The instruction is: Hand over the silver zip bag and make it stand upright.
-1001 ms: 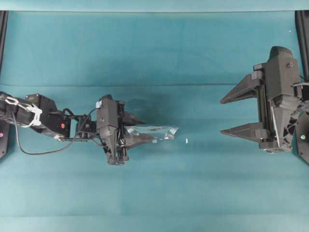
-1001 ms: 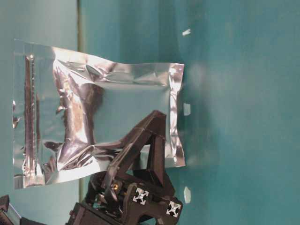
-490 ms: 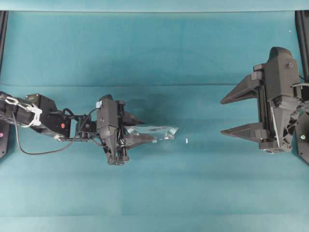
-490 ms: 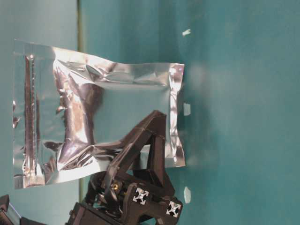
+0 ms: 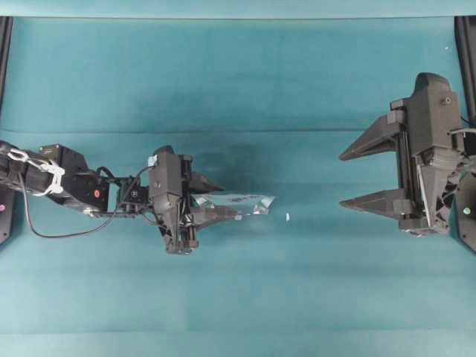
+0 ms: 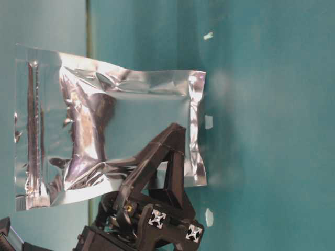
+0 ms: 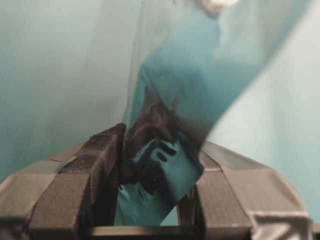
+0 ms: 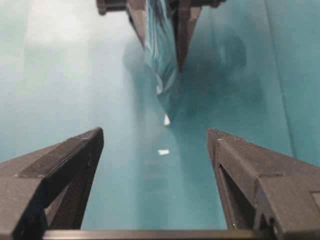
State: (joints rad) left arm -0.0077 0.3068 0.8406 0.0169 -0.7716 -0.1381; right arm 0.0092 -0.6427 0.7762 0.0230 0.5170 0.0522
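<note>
Overhead view: teal cloth (image 5: 245,82) under the silver zip bag (image 5: 242,201)

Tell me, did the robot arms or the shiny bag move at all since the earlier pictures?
Nothing visibly changed. The left gripper is still shut on the silver zip bag, holding it out toward the middle, and the right gripper still waits apart with its jaws wide open. The tiny white speck lies where it was.

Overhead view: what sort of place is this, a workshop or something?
Probably a robotics lab bench: a table under plain teal cloth, two robot arms facing each other, the left gripper pinching a silver zip bag, the right gripper open.
</note>
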